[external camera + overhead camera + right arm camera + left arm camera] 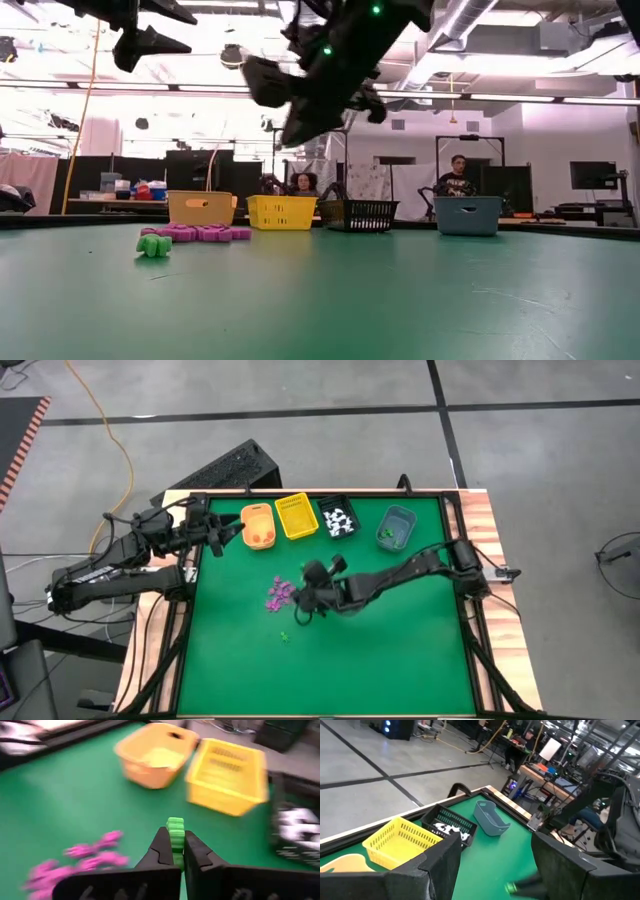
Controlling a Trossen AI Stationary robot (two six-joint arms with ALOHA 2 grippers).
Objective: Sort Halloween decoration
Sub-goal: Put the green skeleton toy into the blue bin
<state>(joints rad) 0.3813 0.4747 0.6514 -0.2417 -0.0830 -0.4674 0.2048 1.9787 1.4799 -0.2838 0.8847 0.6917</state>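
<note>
Halloween decoration status: one green trinket [175, 836] is pinched between the right gripper's [175, 851] fingertips, standing up out of the tips, lifted off the green mat [380, 660] near table centre. Right gripper [312, 598] sits over the mat just beside the purple pile [279, 593], which lies at about 9 o'clock from it in the high view. Another loose green piece [285, 636] is on the mat at roughly 7 o'clock from the gripper. Bins run along the far edge: orange bin [258, 526], yellow bin [296, 517], black bin [338, 519] with white pieces in it, grey-blue bin [396, 526] with what looks like green bits inside. Key relation for the next move, my read: if green goes with green, the grey-blue bin lies at about 2 o'clock from the right gripper, farther than the black bin, and on the right arm's own side, so that arm is the sensible carrier. Left gripper [222, 532] is parked at the far left edge next to the orange bin, fingers [430, 870] spread, holding nothing. Risk: the trinket is tiny and only held at the tips, so a fast swing could flick it out.
</note>
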